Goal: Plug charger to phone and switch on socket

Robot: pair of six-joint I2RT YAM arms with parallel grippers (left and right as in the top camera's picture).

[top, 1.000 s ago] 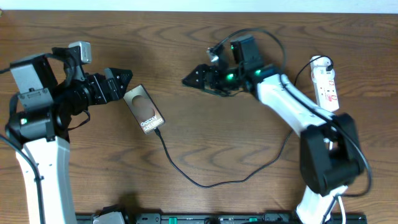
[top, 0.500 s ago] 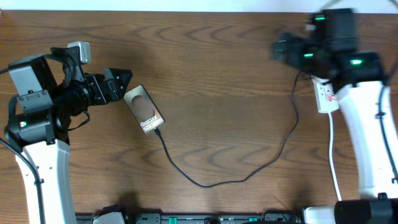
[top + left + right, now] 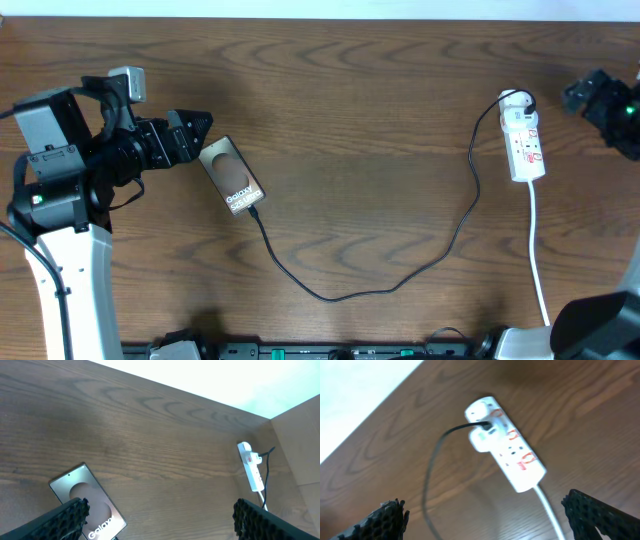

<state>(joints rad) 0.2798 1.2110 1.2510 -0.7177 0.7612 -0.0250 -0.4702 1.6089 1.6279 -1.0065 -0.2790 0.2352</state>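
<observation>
The phone (image 3: 233, 177) lies on the table at the left, its "Galaxy" lettering up; it also shows in the left wrist view (image 3: 84, 496). The charger cable (image 3: 330, 296) runs from the phone's lower end in a loop to the white plug head (image 3: 516, 100) in the socket (image 3: 527, 146). My left gripper (image 3: 199, 138) is open and empty just left of the phone's top end. My right gripper (image 3: 580, 97) is open and empty, to the right of the socket. The right wrist view shows the socket (image 3: 509, 452) with red switch marks and the cable (image 3: 431, 472).
The socket's white lead (image 3: 540, 265) runs down to the table's front edge. The table's far edge (image 3: 200, 397) meets a pale wall. A black rail (image 3: 340, 351) lies along the front.
My right arm has swung from the table's middle to the far right, past the socket. The left arm, phone and cable have not moved.
</observation>
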